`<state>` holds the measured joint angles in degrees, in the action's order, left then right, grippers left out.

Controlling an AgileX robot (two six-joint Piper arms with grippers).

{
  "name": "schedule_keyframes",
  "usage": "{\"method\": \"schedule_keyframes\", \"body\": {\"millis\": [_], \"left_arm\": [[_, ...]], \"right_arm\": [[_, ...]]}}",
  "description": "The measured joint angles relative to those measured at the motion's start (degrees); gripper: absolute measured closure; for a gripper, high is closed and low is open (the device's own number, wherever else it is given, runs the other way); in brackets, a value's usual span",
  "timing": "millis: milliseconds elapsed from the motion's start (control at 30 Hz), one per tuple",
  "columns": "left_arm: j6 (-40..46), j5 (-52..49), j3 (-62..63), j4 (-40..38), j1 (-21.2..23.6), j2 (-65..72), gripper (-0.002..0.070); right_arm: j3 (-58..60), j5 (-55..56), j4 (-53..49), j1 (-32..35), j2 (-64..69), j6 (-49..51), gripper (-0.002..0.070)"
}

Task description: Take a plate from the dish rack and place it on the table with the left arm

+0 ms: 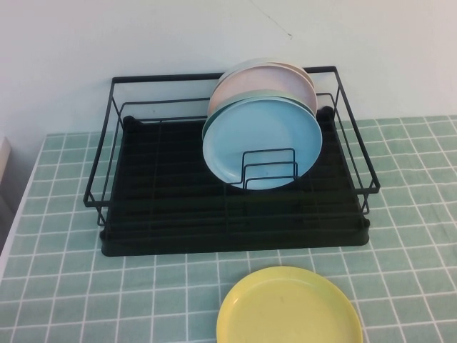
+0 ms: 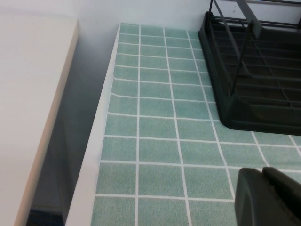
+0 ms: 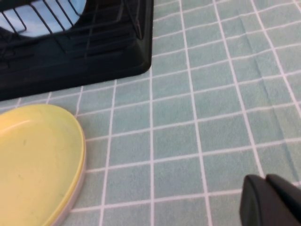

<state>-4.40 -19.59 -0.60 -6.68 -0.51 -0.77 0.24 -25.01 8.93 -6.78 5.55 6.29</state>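
Observation:
The yellow plate (image 1: 289,307) lies flat on the green tiled table (image 1: 71,286), in front of the dish rack (image 1: 214,239). It also shows in the right wrist view (image 3: 33,160). Neither arm shows in the high view. My left gripper (image 2: 262,172) is shut and empty, low over the tiles near the rack's left front corner (image 2: 254,80). My right gripper (image 3: 265,179) is shut and empty over bare tiles (image 3: 211,94), to the right of the yellow plate and apart from it.
The rack holds upright plates on its right side: light blue ones (image 1: 260,139) in front and pinkish ones (image 1: 250,82) behind. The table's white left edge (image 2: 101,141) drops to a gap beside a pale surface (image 2: 28,94). A wall stands behind the rack.

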Motion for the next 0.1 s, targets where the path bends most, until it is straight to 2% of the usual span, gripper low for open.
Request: {"method": "schedule_keyframes", "body": {"millis": [100], "left_arm": [[-0.1,0.0,0.0,0.0,0.0,0.0,0.0677]], "right_arm": [[0.0,0.2,0.0,0.0,-3.1,0.0,0.0678]]}}
